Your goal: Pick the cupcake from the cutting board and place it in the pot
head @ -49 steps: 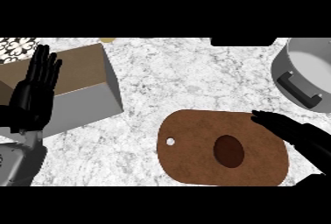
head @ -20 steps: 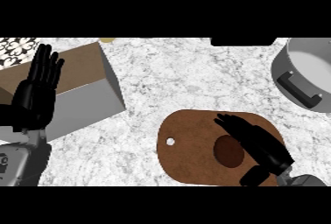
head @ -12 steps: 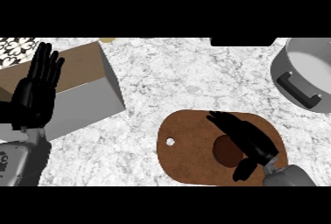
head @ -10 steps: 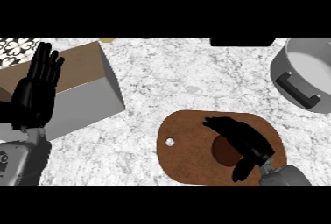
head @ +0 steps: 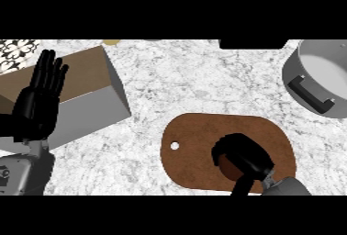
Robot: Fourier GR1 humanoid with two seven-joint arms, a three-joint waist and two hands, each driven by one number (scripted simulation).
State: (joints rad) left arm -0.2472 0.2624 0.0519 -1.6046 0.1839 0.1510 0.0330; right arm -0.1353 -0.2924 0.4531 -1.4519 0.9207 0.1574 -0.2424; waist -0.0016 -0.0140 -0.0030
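Grasp step in hand: right hand (head: 243, 158) curled down over cupcake (head: 230, 169) on cutting board (head: 196, 151), at 5 o'clock on tabletop (head: 183, 87). Cupcake mostly hidden, brown edge showing. Next: lift, carry toward pot (head: 318, 78) at 2 o'clock. Left hand (head: 37, 103) rests at 9 o'clock, fingers straight. No readable writing.

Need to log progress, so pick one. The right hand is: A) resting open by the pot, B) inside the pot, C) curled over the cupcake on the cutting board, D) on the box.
C: the right hand curls over the cupcake on the cutting board, well apart from the pot.
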